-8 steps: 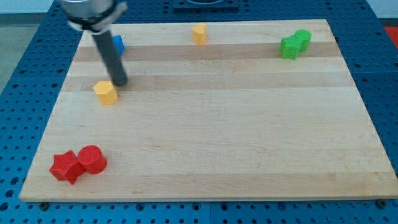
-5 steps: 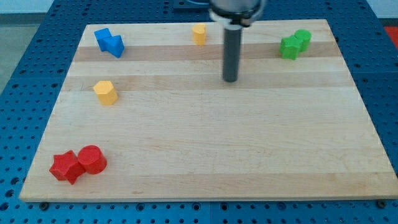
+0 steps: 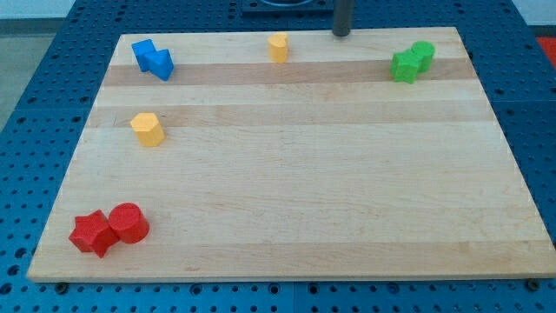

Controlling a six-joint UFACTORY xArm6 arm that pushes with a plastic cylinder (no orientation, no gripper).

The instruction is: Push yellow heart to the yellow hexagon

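A small yellow block (image 3: 278, 47), which looks like the heart, sits near the view's top edge of the wooden board (image 3: 304, 191), a little left of centre. A yellow hexagon (image 3: 148, 129) sits at the left, well below and to the left of the heart. Only the lower end of my rod shows at the view's top. My tip (image 3: 341, 34) is at the board's top edge, to the right of the heart and apart from it.
Two blue blocks (image 3: 153, 59) touch each other at the top left. Two green blocks (image 3: 412, 62) sit together at the top right. A red star (image 3: 91, 233) and a red cylinder (image 3: 129, 223) sit together at the bottom left.
My tip swept from beside the yellow hexagon at the left, across the board's upper middle, up to the top edge right of the heart. No block moved.
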